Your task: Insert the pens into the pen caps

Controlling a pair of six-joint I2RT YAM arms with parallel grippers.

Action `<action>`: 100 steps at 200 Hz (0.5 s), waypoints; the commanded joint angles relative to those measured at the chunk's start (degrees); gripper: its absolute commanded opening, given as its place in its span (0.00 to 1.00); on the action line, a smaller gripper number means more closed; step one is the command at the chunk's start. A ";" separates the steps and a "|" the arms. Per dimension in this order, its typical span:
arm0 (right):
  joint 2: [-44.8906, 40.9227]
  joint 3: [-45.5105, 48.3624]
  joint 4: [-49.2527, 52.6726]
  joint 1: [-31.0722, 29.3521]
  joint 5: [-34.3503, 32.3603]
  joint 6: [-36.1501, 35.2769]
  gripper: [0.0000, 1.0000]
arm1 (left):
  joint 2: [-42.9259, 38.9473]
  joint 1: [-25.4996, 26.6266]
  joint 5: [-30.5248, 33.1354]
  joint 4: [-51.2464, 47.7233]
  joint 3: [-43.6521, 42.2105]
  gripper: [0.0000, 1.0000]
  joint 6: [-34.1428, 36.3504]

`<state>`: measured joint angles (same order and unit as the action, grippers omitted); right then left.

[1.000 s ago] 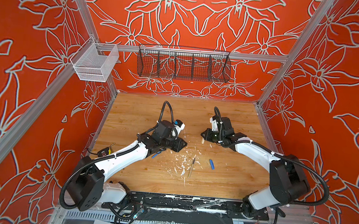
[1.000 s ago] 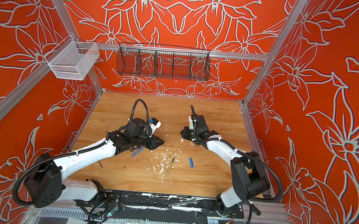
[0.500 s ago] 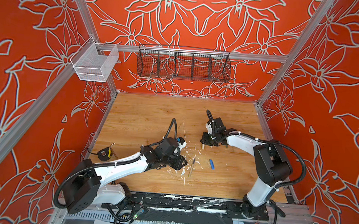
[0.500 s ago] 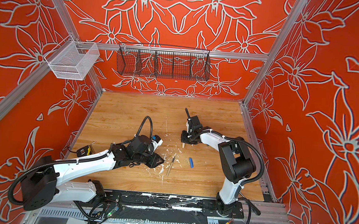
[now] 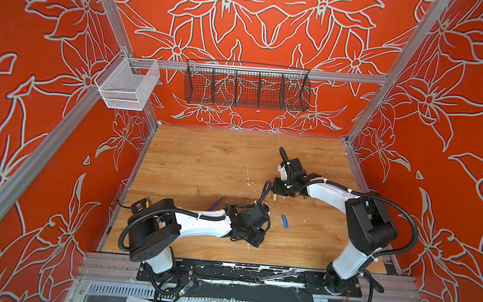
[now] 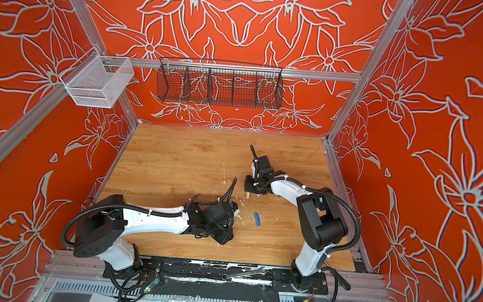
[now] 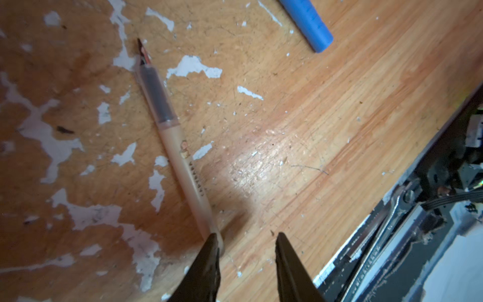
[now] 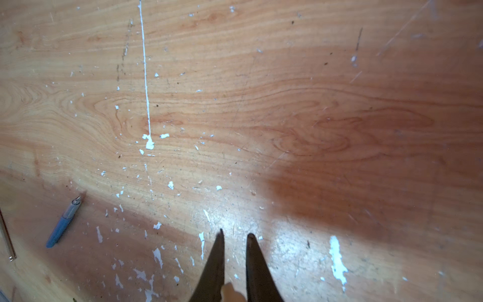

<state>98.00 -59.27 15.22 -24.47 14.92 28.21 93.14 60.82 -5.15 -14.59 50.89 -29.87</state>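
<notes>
A beige pen lies on the wooden table with its dark tip pointing away from my left gripper. That gripper is open; the pen's blunt end sits against the outer side of one finger, not between the jaws. In both top views the left gripper covers this pen. A blue pen cap lies just beyond it. My right gripper is shut on a beige pen cap, held upright just above the table. A blue pen lies behind the left forearm.
White paint flakes scatter over the table. A black rail runs along the front edge. A black wire basket hangs on the back wall and a white mesh basket on the left wall.
My left arm swung from beside the blue pen toward the front and right, coming down over the beige pen with its jaws wider. The right gripper kept the cap nearly in place while its elbow folded back.
</notes>
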 commanded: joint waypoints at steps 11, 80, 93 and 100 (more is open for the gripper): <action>-2.95 1.67 1.20 -0.18 -2.31 -0.83 0.05 | 1.72 0.42 3.75 -4.84 1.36 0.34 -1.86; -4.28 2.93 0.26 -0.23 -1.71 -0.20 0.05 | 3.84 1.14 5.45 -8.07 2.32 0.34 -3.49; -4.46 3.02 0.16 -0.22 -1.65 -0.20 0.05 | 4.18 1.32 5.29 -8.26 2.19 0.34 -3.58; -4.48 3.02 0.10 -0.23 -1.65 -0.19 0.05 | 4.32 1.47 5.24 -8.15 2.06 0.34 -3.54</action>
<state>95.31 -56.99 15.20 -24.47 13.89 27.83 95.83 61.39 -0.60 -19.35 53.08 -32.14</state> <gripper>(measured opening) 0.152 0.342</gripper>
